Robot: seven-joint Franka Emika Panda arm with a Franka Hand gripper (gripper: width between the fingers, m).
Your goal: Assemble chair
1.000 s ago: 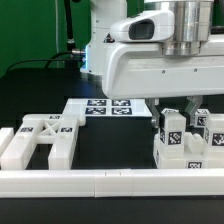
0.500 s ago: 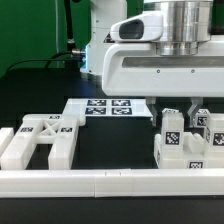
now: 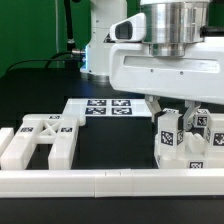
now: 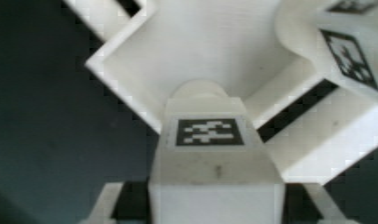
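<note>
GRPR (image 3: 171,115) jaws closed to about half open on tagged chair piece (image 3: 168,135), approx upright | piece sits w/ other chair blocks (image 3: 195,155) at bench (image 3: 110,140) edge by border rail (image 3: 100,180), exterior view's right | flat frame (image 3: 40,140) same edge, exterior view's left | marker board (image 3: 105,107) mid-bench, behind.

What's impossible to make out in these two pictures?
- Chair parts, exterior view: cut off by the view's right edge, partly behind the gripper.
- Tagged part, wrist view: tag pattern blurred, one end runs out of frame.
- Marker board, exterior view: one corner hidden behind the arm.
</note>
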